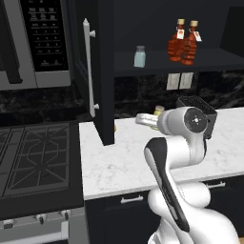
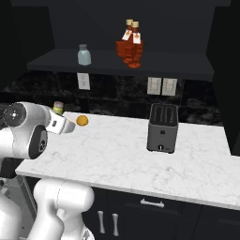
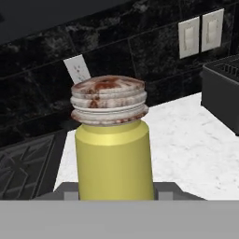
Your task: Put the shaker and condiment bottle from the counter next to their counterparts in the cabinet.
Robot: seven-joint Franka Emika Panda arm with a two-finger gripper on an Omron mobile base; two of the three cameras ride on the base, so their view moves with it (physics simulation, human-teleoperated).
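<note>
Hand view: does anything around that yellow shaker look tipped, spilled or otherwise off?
Nothing stands out. The shaker stands upright between the jaws, its cap level and blotched with a rusty red. No spill shows on the counter. On the cabinet shelf both red bottles and the pale shaker are upright.

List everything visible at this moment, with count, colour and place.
shaker: 1, yellow with silver cap, between the fingers
pale shaker: 1, blue-grey, cabinet shelf
condiment bottles: 2, red-orange, side by side on shelf
toaster: 1, dark grey, on counter
small round item: 1, orange, on counter
cabinet door: 1, black, open
microwave: 1, above stove
wall outlets: white, backsplash
arm: 1, white
gripper: shut on shaker
</note>
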